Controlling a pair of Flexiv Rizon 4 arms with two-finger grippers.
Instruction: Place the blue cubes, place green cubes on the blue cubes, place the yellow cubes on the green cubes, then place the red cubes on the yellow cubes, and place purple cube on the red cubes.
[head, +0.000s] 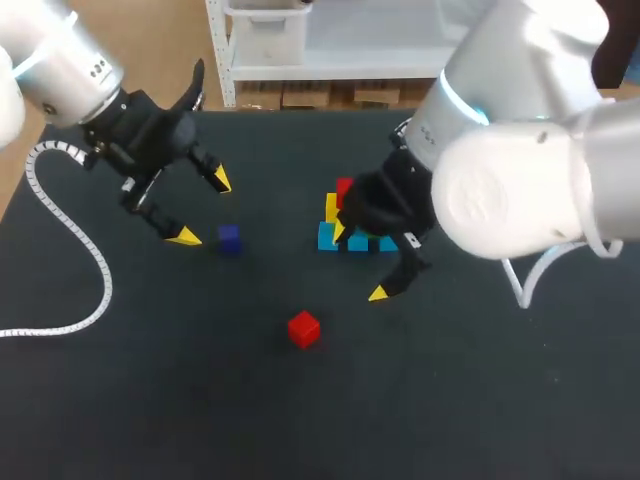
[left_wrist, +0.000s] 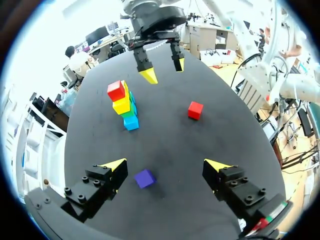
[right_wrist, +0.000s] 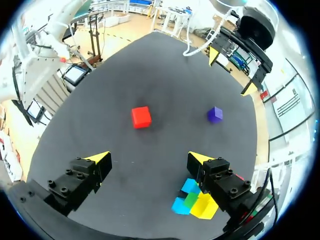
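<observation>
My right arm (head: 510, 170) is a fat, smooth, silver-white tube with a pale blue ring at one joint. My left arm (head: 60, 60) is the same, with small dark dots. A ribbed white hose (head: 75, 235) trails from it. My left gripper (left_wrist: 166, 165) and right gripper (right_wrist: 149, 158) are black. Their blocky fingers (left_wrist: 92, 192) are studded with round screws and end in yellow wedge tips.

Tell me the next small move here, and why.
Probably swing the right gripper, open beside the stack, over the loose red cube. Only one red cube sits on the yellow cubes, so the purple cube, on the table beyond the open left gripper's fingers, should likely wait.
</observation>
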